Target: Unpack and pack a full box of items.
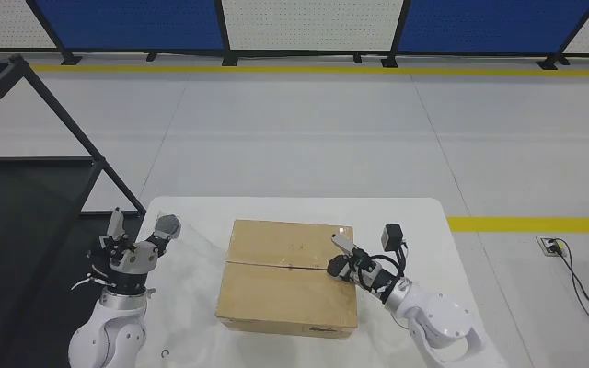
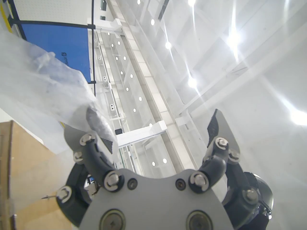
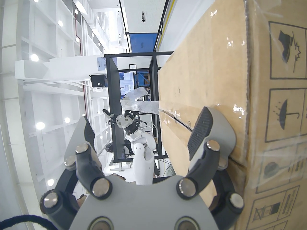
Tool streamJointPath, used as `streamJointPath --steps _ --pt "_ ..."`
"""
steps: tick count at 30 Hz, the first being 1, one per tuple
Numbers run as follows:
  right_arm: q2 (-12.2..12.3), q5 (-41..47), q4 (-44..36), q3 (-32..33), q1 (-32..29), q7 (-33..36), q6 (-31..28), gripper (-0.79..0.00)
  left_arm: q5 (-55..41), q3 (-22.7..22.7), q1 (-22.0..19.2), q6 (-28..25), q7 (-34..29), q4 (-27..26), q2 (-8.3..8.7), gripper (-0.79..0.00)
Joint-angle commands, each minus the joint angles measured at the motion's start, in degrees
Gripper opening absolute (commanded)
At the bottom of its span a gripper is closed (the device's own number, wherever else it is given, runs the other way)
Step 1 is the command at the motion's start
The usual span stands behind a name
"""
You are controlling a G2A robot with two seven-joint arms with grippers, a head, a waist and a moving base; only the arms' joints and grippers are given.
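A closed cardboard box [image 1: 288,285] sits in the middle of the white table [image 1: 419,221], a seam running across its top. My left gripper [image 1: 141,225] is held up off the box's left side, pointing upward and open [image 2: 156,125]. A strip of clear tape [image 2: 43,84] clings to one of its fingers [image 2: 100,130] and stretches back to the box seam [image 3: 139,105]. My right gripper [image 1: 339,258] is open at the box's right edge [image 3: 144,125]. One of its pads [image 3: 200,132] rests on the box top [image 3: 211,72] by the seam; the other stands off in the air.
A black metal frame [image 1: 55,110] stands beside the table's left side. Blue and white partition panels [image 1: 313,23] line the back of the room. A small dark hook-like item [image 1: 166,354] lies near the table's front left edge.
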Motion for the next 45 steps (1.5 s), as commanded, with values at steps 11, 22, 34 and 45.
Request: streamJointPath --steps 11,22,34,45 --pt "0.16 0.50 -0.23 1.33 -1.39 0.46 -0.98 0.000 6.99 7.25 -1.13 2.18 1.45 -6.65 -0.91 0.000" --pt "0.16 0.84 -0.30 1.62 -1.87 0.83 -1.33 0.000 14.25 14.67 -4.37 3.80 3.68 -6.00 -2.01 0.000" --pt "0.17 0.82 -0.72 1.82 -2.35 0.99 -1.48 0.000 20.46 21.47 -6.90 4.44 5.58 -5.07 -3.31 0.000" --pt "0.14 0.91 -1.04 1.89 -2.96 0.79 -1.89 0.000 23.51 25.53 -8.58 5.32 5.72 -3.52 -4.32 0.000"
